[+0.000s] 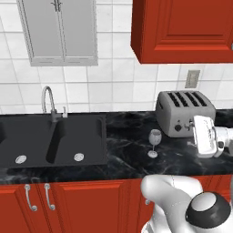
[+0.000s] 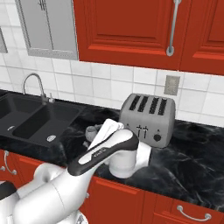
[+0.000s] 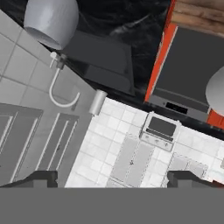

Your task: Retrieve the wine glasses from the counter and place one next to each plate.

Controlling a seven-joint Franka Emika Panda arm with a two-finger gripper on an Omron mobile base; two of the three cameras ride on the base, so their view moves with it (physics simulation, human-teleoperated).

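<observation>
One wine glass stands upright on the black counter, in front of the toaster's left end. In the right base view the glass is partly hidden behind my hand. My gripper hovers level with the glass, to its right and apart from it, pointing left along the counter. The hand view is rolled, with the glass's grey bowl at its top left. The gripper is open, its two dark tips wide apart with nothing between them. The plates are out of view.
A silver toaster stands against the tiled wall just behind my hand. The inset black sink with its faucet lies to the left. Red cabinets hang overhead. A blurred grey rounded shape sits at the hand view's right edge.
</observation>
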